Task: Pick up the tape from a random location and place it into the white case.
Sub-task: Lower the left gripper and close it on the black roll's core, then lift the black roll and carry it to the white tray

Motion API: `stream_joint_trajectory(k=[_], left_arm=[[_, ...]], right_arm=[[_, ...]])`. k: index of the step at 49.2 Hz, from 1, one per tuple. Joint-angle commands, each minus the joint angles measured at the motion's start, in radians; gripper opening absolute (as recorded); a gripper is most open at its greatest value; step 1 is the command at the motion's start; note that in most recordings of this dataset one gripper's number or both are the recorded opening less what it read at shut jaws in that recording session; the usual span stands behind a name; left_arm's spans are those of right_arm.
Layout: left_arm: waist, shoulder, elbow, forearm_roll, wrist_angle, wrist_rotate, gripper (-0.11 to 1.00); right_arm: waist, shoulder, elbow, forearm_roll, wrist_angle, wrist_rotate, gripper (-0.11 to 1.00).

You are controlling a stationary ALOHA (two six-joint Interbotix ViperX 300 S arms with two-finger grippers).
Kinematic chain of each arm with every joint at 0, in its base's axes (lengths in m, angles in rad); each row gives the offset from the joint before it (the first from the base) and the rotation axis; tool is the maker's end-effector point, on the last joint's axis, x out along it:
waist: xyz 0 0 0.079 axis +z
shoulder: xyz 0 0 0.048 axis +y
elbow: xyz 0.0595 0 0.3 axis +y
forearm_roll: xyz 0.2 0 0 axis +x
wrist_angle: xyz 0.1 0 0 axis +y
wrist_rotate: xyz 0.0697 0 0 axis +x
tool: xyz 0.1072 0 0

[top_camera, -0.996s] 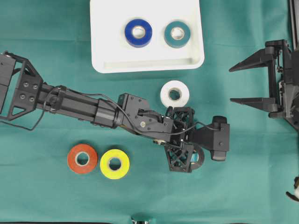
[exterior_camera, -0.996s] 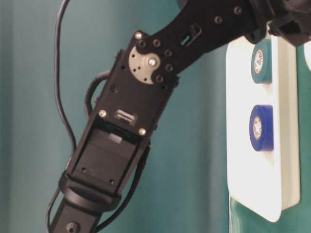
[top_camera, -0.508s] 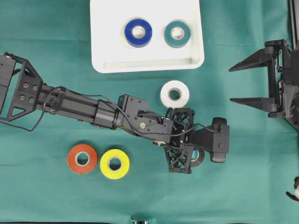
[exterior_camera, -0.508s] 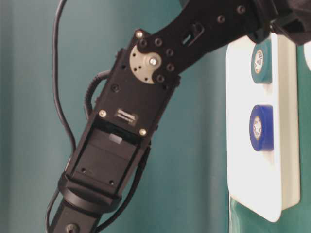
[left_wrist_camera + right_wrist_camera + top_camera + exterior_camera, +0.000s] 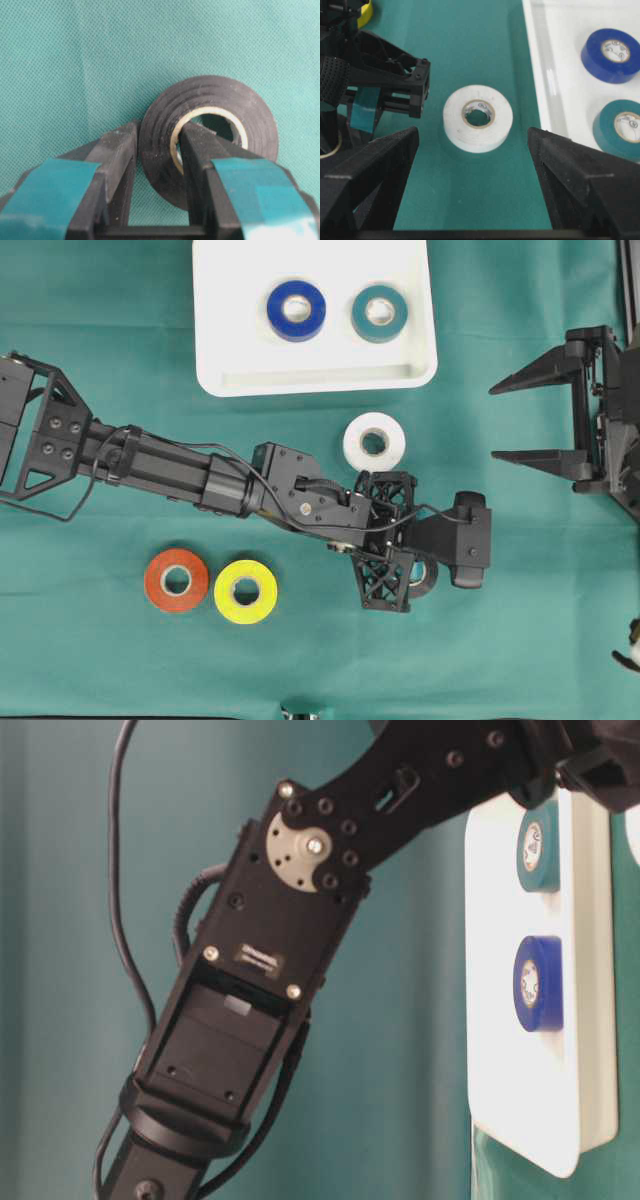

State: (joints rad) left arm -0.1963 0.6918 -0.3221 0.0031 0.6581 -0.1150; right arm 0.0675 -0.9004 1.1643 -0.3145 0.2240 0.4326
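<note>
1. Black tape roll (image 5: 210,135) is seen clamped by the left gripper (image 5: 156,150), one finger outside the rim, the other through the core, right of centre in the overhead frame.
2. White case (image 5: 315,380) is located at upper centre, well apart from it.
3. Right gripper (image 5: 520,420) is held spread wide, empty, at the right edge.

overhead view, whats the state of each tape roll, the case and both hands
black tape: pinched through its wall by left hand
white tape: flat on cloth
orange tape, yellow tape: flat, side by side with a small gap
blue tape, teal tape: inside white case
right hand: open, empty
</note>
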Motion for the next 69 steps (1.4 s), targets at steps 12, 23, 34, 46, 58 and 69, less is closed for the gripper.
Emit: stream_joint_trajectory(k=[12, 23, 34, 46, 58, 69], left_arm=[[-0.011, -0.112, -0.02, -0.005, 0.035, 0.003, 0.21], [-0.005, -0.209, -0.021, -0.002, 0.091, 0.008, 0.21], [-0.011, -0.311, -0.021, 0.0, 0.135, 0.008, 0.21], [-0.009, -0.37, -0.035, 0.0, 0.186, 0.009, 0.21], [-0.009, -0.38, -0.112, 0.002, 0.255, 0.015, 0.21], [-0.009, -0.393, -0.153, 0.0, 0.273, 0.034, 0.21]], right_arm=[[-0.003, 0.008, -0.009, -0.002, -0.006, -0.002, 0.87], [-0.002, 0.006, -0.009, -0.003, -0.006, -0.002, 0.87], [-0.002, 0.006, -0.011, -0.003, -0.006, -0.002, 0.87], [-0.002, 0.006, -0.011, -0.002, -0.006, -0.002, 0.87], [-0.002, 0.008, -0.011, -0.003, -0.006, -0.002, 0.87], [-0.002, 0.008, -0.011, -0.002, -0.005, -0.002, 0.87]])
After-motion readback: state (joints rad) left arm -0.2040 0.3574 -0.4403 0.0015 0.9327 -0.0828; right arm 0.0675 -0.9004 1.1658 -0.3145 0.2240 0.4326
